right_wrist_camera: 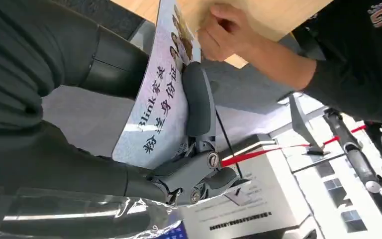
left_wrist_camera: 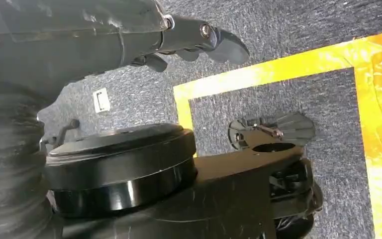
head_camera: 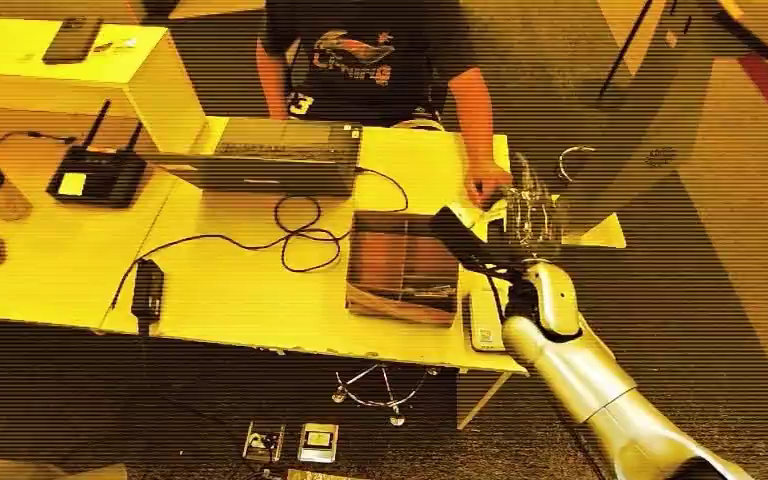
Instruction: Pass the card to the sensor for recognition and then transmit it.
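We see the card (right_wrist_camera: 161, 99) pinched in our right hand (right_wrist_camera: 179, 149): the fingers press on its printed face while the thick thumb supports it from behind, so the card stands free and its far end points to the person's hand (right_wrist_camera: 229, 32) at the table (head_camera: 230, 290) edge. We judge that it is held like this, by one end only, so that the other end stays free for the person to take; the person's fingers are close to the card's far end, but we cannot tell if they touch it already. From the head view, our right hand (head_camera: 500, 235) is stretched over the right end of the table, just beside the brown box (head_camera: 402, 268). The box is open on top, and its content is too dark to tell. Our left hand (left_wrist_camera: 199, 42) hangs over the carpet floor (left_wrist_camera: 288, 30), its fingers loosely bent and holding nothing. A laptop (head_camera: 275, 155) stands further left.
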